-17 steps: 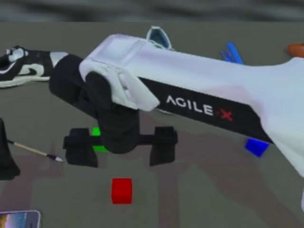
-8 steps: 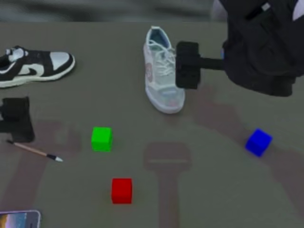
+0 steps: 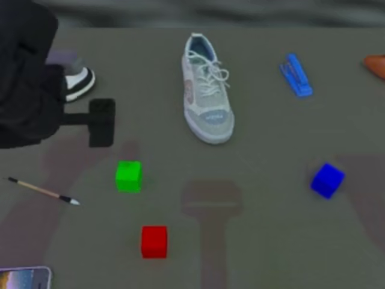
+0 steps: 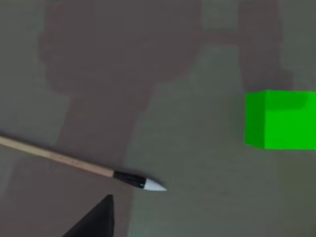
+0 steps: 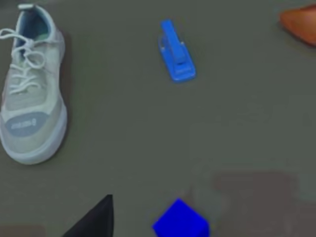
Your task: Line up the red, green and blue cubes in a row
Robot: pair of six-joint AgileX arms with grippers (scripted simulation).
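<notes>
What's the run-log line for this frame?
left gripper: above table, up-left of green cube, empty | right arm: out of view | red cube, blue cube: apart, not lined up

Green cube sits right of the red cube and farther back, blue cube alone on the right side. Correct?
Not quite. In the top view the green cube sits left of the red cube, not right. The rest holds: it is farther back, and the blue cube is alone on the right side.

Green cube (image 3: 129, 176) sits just below the left gripper (image 3: 101, 123); red cube (image 3: 154, 241) farther down; blue cube (image 3: 327, 180) well apart rightward.
</notes>
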